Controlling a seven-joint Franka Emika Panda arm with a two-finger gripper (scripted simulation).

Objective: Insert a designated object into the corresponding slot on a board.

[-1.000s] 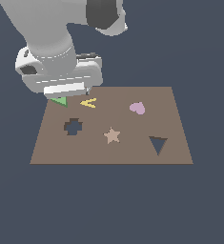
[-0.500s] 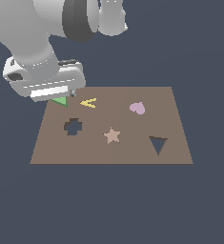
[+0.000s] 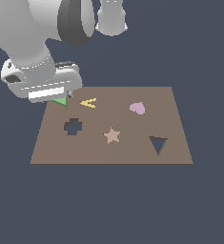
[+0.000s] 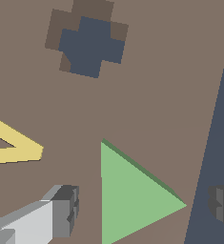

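Squarely between open fingers [image 4: 61, 212]: green triangle [image 4: 130, 200]

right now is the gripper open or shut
Open: in the wrist view the gripper fingers stand apart on either side of the green triangle, not touching it.

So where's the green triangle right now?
The green triangle lies on the board near its far corner on the exterior view's left, beside the yellow chevron, between the open gripper fingers.
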